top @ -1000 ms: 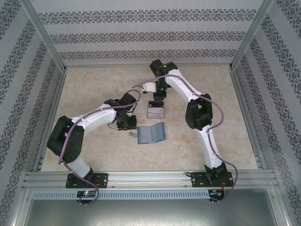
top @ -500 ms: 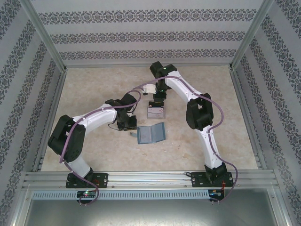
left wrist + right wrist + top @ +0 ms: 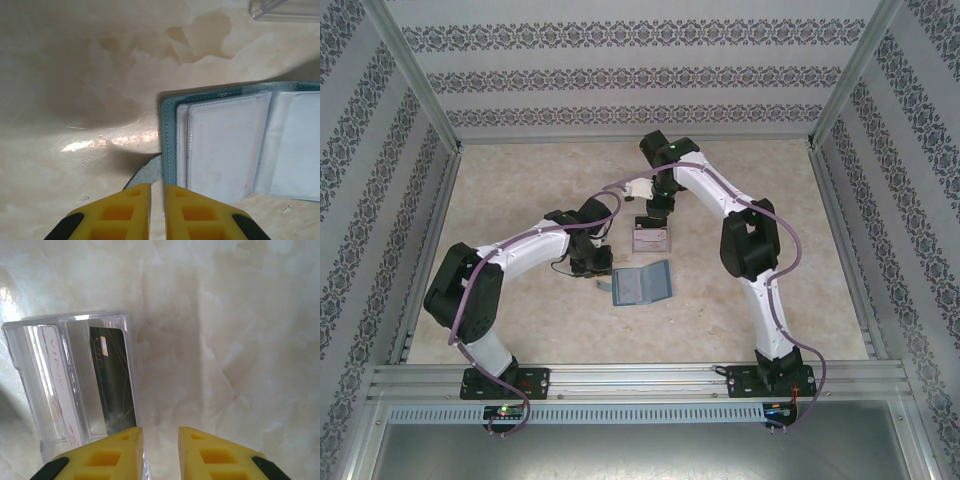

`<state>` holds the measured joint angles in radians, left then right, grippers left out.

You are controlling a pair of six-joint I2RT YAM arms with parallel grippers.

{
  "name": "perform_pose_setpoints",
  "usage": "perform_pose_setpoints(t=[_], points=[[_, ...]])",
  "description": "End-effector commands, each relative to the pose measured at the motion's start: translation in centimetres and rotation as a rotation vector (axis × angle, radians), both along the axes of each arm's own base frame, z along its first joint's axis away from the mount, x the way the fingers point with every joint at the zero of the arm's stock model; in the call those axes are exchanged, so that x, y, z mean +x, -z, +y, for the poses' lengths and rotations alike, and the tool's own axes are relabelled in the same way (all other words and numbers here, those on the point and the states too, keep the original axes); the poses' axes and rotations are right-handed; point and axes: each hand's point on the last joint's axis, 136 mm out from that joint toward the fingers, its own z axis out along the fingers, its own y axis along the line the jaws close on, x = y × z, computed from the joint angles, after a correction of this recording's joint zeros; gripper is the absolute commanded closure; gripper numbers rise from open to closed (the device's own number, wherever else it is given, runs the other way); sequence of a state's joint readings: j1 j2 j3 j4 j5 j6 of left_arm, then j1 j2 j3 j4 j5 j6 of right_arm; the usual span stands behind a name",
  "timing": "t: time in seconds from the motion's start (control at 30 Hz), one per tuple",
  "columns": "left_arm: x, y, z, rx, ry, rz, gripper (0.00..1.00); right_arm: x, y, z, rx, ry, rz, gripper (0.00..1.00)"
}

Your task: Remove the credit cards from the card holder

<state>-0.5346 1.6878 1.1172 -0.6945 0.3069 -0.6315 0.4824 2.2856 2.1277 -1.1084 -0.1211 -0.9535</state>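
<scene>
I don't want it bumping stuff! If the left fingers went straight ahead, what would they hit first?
Probably the grey tab of the card holder, lying right at the tips of the left fingers, then the holder's teal edge. How high the fingers sit above it is unclear.

The table top [image 3: 75,75] looks like polished pale marble, smooth and glossy, with a bright streak of glare. The card holder [image 3: 168,127] has a teal, leather-like stitched cover, matt, and milky plastic sleeves [image 3: 220,145] inside. The box [image 3: 75,319] is clear, shiny hard plastic; the dark card [image 3: 112,385] in it gleams. The frame rails [image 3: 620,378] are brushed metal.
</scene>
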Motion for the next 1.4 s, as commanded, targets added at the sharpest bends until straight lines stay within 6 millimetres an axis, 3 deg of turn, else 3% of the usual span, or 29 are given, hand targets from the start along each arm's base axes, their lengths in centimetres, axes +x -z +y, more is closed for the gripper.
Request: perform_pose_setpoints(t=[0.0, 0.2, 0.47, 0.57, 0.73, 1.0, 1.37], points=[[0.8, -0.1, -0.3, -0.018, 0.007, -0.009, 0.85, 0.5, -3.7, 0.7, 0.081, 0.091, -0.097, 0.75], [1.0, 0.3, -0.8, -0.036, 0.019, -0.009, 0.86, 0.4, -6.1, 1.8, 0.260, 0.362, -0.077, 0.73], [1.0, 0.9, -1.1, -0.047, 0.042, 0.002, 0.86, -0.5, -7.4, 1.4, 0.463, 0.784, 0.013, 0.88], [0.9, 1.1, -1.1, -0.050, 0.044, 0.004, 0.86, -1.3, -7.7, 1.3, 0.547, 0.943, 0.121, 0.94], [0.8, 1.2, -1.4, -0.068, 0.048, 0.008, 0.86, -3.9, -6.9, 1.5, 0.568, 1.096, 0.271, 0.96], [0.2, 1.8, -1.9, -0.098, 0.055, 0.044, 0.91, -7.6, -5.0, 3.1, 0.595, 1.200, 0.494, 0.95], [-0.9, 2.8, -2.2, -0.133, 0.056, 0.089, 0.99, -11.8, -1.8, 5.9, 0.554, 1.220, 0.626, 0.93]])
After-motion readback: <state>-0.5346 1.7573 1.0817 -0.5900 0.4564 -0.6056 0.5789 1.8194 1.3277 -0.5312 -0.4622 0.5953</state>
